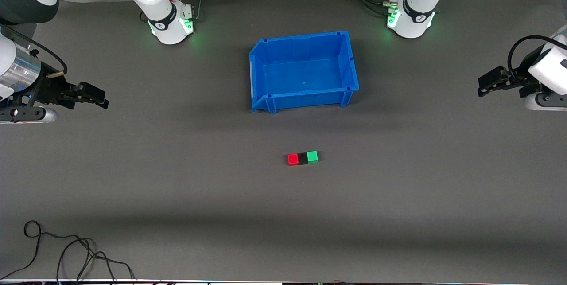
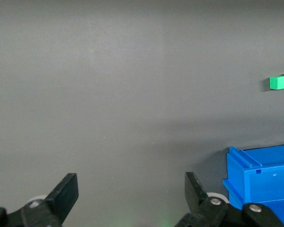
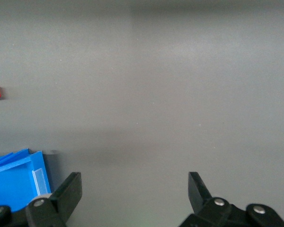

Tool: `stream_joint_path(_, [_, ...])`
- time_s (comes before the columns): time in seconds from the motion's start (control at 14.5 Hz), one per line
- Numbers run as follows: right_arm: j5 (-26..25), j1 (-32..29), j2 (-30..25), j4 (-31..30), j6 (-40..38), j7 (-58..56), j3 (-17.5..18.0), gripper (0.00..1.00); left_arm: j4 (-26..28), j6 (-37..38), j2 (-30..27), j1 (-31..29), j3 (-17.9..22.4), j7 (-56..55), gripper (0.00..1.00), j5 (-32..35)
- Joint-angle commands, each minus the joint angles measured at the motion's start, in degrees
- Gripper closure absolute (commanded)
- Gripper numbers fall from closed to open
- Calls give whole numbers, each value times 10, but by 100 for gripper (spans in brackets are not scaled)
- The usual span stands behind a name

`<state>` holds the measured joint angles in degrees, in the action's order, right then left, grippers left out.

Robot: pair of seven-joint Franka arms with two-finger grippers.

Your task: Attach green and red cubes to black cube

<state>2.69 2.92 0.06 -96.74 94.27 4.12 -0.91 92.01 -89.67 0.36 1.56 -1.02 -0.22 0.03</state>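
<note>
With the blue bin as landmark, the right gripper waits well out toward the right arm's end of the table from the bin, fingers spread and holding nothing. Nearer to the front camera than the bin, three cubes sit touching in a row on the table: red cube, black cube, green cube. The left gripper waits well off toward the left arm's end, likewise released and empty.
</note>
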Motion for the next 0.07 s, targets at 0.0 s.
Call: stream_joint_path(0.0, [-7, -1, -6, -6, 5, -3, 3, 1, -20, 11, 8, -3, -3, 9, 0, 9])
